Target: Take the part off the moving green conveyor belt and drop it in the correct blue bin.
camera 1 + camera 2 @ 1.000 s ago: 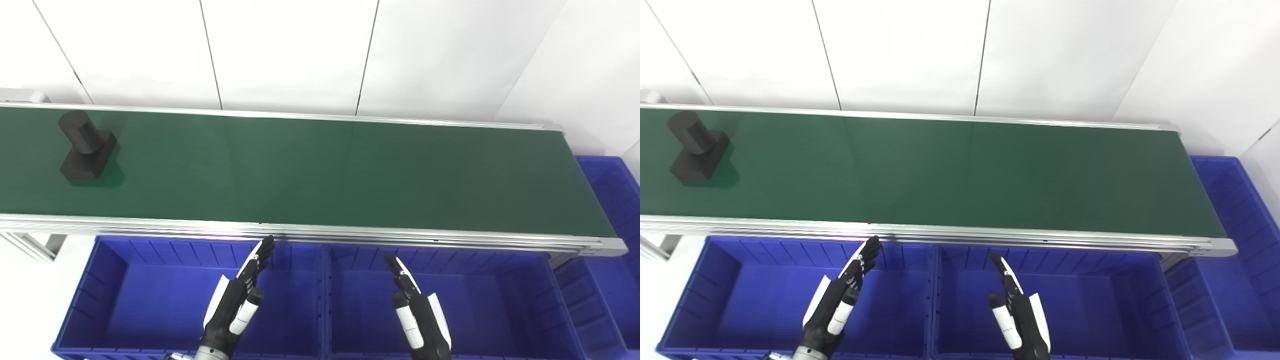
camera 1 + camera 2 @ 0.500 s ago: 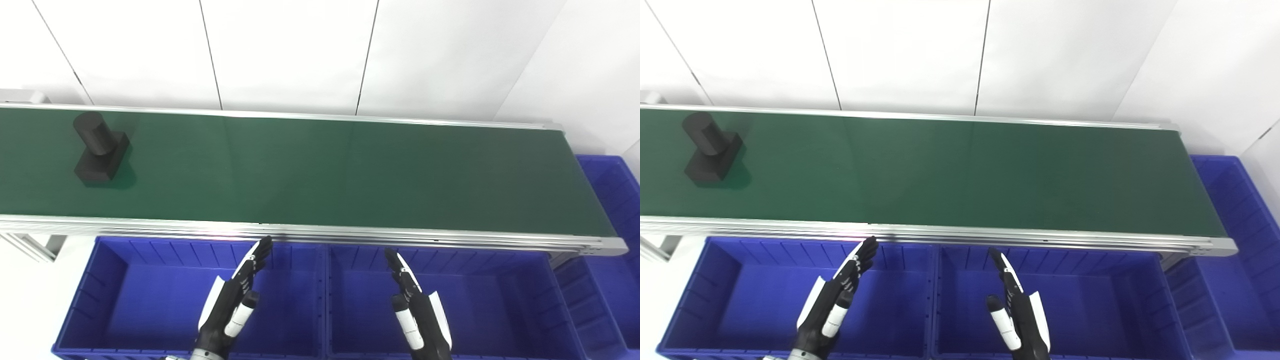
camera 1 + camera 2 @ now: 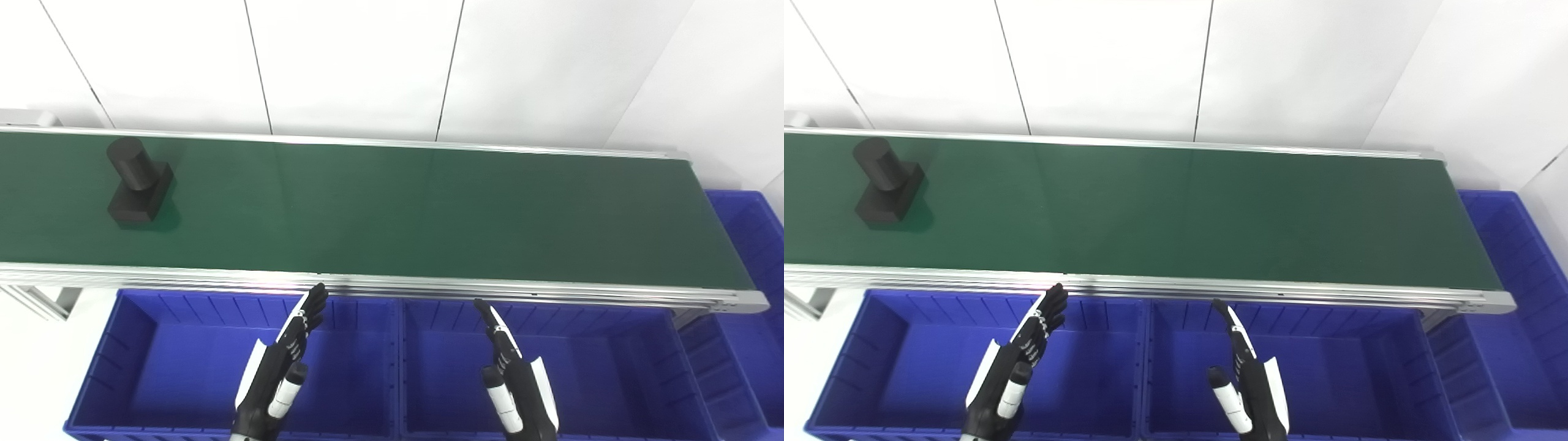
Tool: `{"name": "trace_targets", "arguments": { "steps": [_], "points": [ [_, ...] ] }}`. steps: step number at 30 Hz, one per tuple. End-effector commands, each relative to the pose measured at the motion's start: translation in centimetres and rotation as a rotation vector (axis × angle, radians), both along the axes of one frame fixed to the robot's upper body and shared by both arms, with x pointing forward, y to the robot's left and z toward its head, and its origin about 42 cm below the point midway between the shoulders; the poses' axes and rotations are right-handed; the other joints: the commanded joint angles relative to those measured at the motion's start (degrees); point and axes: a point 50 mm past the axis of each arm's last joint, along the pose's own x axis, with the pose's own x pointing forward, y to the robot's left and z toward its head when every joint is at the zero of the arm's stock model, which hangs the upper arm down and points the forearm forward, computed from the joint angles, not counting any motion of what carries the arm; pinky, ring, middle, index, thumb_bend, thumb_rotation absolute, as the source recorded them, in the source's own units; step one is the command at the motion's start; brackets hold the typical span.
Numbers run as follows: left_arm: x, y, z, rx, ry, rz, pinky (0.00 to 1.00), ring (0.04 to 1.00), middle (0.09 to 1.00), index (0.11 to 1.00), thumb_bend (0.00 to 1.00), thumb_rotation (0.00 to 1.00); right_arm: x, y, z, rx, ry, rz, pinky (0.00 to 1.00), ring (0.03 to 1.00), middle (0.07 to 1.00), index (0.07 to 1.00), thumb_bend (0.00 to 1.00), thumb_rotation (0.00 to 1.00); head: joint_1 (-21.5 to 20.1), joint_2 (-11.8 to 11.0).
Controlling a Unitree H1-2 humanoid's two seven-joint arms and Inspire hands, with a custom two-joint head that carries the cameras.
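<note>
A black part (image 3: pixel 139 182), a short cylinder standing on a block base, rides on the green conveyor belt (image 3: pixel 398 214) at its far left. My left hand (image 3: pixel 278 373) is open and empty, fingers straight, held over the left blue bin (image 3: pixel 177 367) in front of the belt. My right hand (image 3: pixel 517 383) is open and empty over the middle blue bin (image 3: pixel 612 373). Both hands are below the belt's near rail and far right of the part.
A third blue bin (image 3: pixel 747 269) stands at the belt's right end. The belt's aluminium rail (image 3: pixel 392 285) runs between hands and belt. A white panelled wall stands behind the belt. A frame leg (image 3: pixel 43 300) shows at lower left.
The part has travelled to the right along the belt. Both hands have barely moved, the left one shifting a little left; both stay open.
</note>
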Motion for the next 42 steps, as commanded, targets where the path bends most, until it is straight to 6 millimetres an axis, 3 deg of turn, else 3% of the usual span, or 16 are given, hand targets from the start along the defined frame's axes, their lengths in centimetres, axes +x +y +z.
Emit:
{"name": "trace_targets", "arguments": {
  "steps": [1, 12, 42],
  "points": [
    [0.1, 0.0, 0.5, -0.020, -0.044, -0.007, 0.95, 0.967, 0.962, 0.951, 0.84, 1.00, 0.0, 0.4, 1.0, 0.032, -0.079, 0.002, 0.99, 0.988, 0.967, 0.939, 0.77, 0.94, -0.5, -0.3],
    [0.2, 0.2, 0.2, -0.006, -0.034, -0.018, 0.96, 0.972, 0.967, 0.954, 0.81, 1.00, 0.4, 0.4, 0.5, 0.038, -0.085, 0.012, 0.99, 0.968, 0.949, 0.943, 0.76, 0.91, -0.8, -0.4],
    [0.8, 0.1, -0.7, 0.046, -0.023, -0.020, 0.94, 0.955, 0.947, 0.937, 0.87, 1.00, 0.8, 0.1, 0.3, 0.026, -0.065, 0.020, 0.99, 0.981, 0.961, 0.944, 0.77, 0.91, 0.3, -1.4]
  ]
}}
